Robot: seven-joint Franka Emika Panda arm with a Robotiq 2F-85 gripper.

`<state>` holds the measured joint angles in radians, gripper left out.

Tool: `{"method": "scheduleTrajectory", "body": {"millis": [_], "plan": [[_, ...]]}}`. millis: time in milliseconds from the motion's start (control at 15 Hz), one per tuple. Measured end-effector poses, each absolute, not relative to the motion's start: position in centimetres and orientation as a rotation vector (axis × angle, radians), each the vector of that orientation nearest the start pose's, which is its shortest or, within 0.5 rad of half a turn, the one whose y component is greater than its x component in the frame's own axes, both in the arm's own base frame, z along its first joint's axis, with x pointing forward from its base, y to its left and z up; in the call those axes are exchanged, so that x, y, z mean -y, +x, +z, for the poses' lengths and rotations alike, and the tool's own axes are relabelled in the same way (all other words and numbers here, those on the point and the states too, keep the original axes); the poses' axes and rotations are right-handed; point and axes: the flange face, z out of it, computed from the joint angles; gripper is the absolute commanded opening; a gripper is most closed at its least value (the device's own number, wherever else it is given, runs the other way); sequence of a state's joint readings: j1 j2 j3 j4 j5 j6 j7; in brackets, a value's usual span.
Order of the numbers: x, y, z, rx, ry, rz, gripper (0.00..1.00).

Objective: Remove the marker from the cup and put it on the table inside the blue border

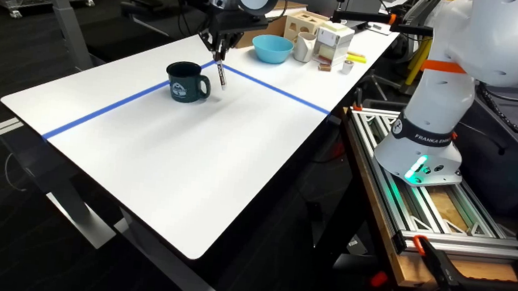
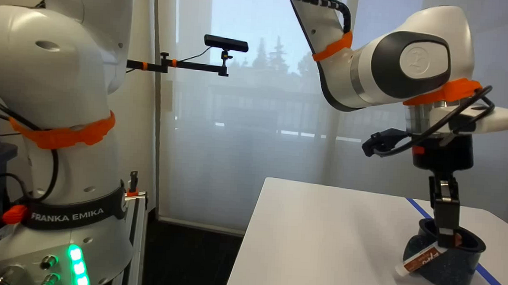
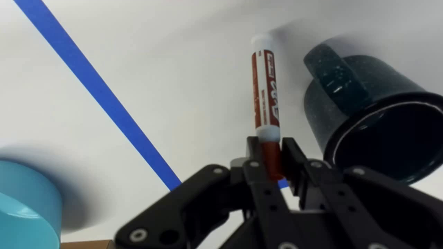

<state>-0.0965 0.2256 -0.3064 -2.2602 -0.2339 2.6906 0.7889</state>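
The Robotiq gripper (image 3: pixel 271 150) is clenched around an Expo dry-erase marker (image 3: pixel 265 90), its two fingers (image 3: pixel 253 147) squeezing the red cap (image 3: pixel 272 160) from nine and three o'clock in the wrist view. There the marker's white tail end (image 3: pixel 262 40) points to twelve o'clock; in an exterior view the barrel (image 1: pixel 221 76) hangs from the grip towards half past five, and in an exterior view its label (image 2: pixel 423 257) slants down towards eight o'clock, crossing in front of the dark green speckled mug (image 2: pixel 453 271). The marker is outside that mug, held tilted over the white table (image 1: pixel 177 170); whether its tail end touches the surface I cannot tell. The mug stands upright on the table, hiding a stretch of the blue tape border (image 1: pixel 110 108) in both exterior views; in the wrist view it lies between three and four o'clock from the marker, a gap showing between the two, with its handle (image 3: pixel 335 74) turned to between ten and eleven. A light blue bowl (image 3: pixel 27 180) sits at eight o'clock from the marker there, across the tape. In an exterior view, a beige mug (image 1: pixel 302 49) stands at three o'clock from that bowl, and a wooden box with cut-out holes (image 1: pixel 304 21) at half past one.
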Motion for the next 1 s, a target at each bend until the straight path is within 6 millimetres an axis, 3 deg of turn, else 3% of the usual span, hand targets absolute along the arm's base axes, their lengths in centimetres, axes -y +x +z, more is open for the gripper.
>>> {"method": "scheduleTrajectory", "body": {"millis": [600,667,733,800,867,1000], "plan": [[23.7,52.8,23.8,-1.539,-2.807,-0.260,0.05],[24.0,53.0,23.4,-1.535,-2.799,-0.253,0.22],[24.3,53.2,22.9,-1.533,-2.789,-0.247,0.26],[24.5,53.5,22.4,-1.530,-2.781,-0.241,0.47],[24.8,53.7,22.0,-1.527,-2.775,-0.235,0.49],[25.1,54.1,21.1,-1.526,-2.765,-0.224,0.64]]}}
